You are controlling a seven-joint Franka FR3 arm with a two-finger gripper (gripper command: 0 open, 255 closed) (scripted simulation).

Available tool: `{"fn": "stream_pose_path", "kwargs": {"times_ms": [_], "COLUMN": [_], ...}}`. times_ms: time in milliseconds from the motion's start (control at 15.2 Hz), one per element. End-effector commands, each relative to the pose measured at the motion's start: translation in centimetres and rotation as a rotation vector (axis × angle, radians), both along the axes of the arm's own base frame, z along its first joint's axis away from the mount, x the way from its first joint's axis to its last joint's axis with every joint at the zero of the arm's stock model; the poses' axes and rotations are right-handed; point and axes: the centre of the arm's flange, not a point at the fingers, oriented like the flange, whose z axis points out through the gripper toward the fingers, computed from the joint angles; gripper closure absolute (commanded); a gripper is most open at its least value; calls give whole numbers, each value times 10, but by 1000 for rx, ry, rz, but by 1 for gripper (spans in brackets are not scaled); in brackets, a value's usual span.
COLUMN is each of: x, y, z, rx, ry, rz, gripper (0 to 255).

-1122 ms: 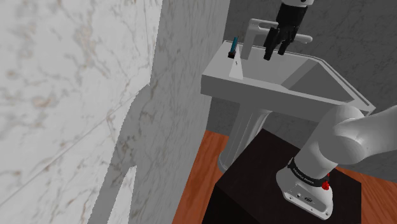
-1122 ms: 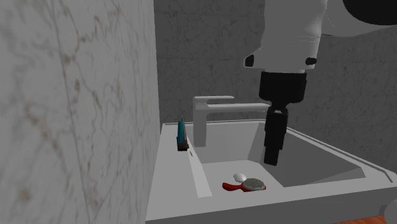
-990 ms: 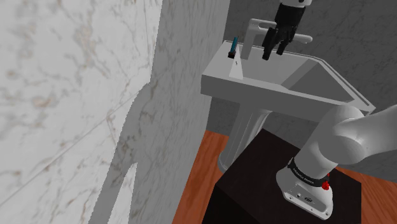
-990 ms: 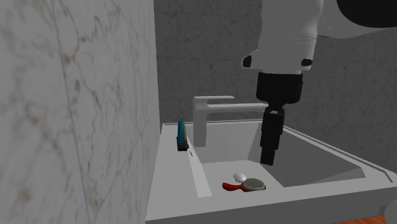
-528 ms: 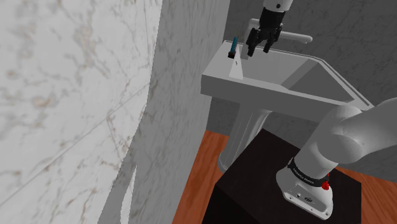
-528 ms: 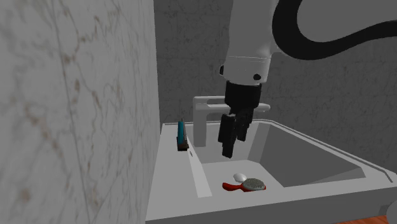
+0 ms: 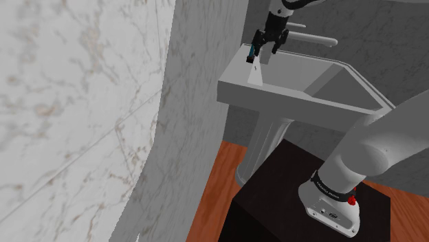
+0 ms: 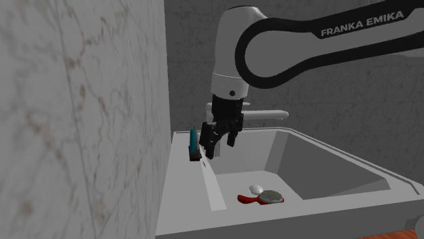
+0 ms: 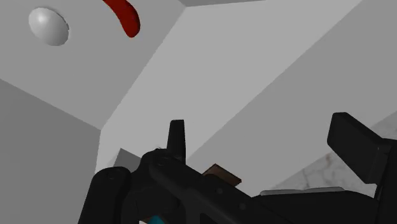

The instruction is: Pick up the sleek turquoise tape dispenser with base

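Hovering over the sink's back corner, the white Franka arm (image 8: 306, 47) holds its black tool (image 8: 216, 146) just beside the turquoise tape dispenser (image 8: 193, 139), and the pick-up is not yet made. Reading from the second exterior view's left, a marbled wall (image 8: 81, 102) comes first. Next is the dispenser, upright on its dark base (image 8: 196, 157) on the flat ledge of the grey sink (image 8: 183, 197), close to that wall. The tool points down at the dispenser's right side, with the faucet (image 8: 268, 114) behind it. Down in the basin lie a red-handled brush (image 8: 263, 197) and a small white oval (image 8: 255, 189), both well apart from the dispenser.

The wrist view shows the two fingers (image 9: 177, 137) standing wide apart with nothing clasped between them, and a sliver of turquoise peeks out close under the hand. Whether either finger touches the dispenser cannot be told. The approach looks nearly complete. What seems left is to settle the open fingers around the dispenser, close on it and lift it clear of the ledge.
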Motion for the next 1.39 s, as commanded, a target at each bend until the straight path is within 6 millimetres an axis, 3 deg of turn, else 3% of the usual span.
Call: {"fn": "stream_pose_path", "kwargs": {"times_ms": [0,792,1320], "x": [18,110,110], "y": [-15,-113,-113], "z": [-1,-9,-49], "rx": [-9,-56,-56], "ry": [-23,-147,-147], "rz": [-36,-236,-236], "gripper": [0,0,0]}}
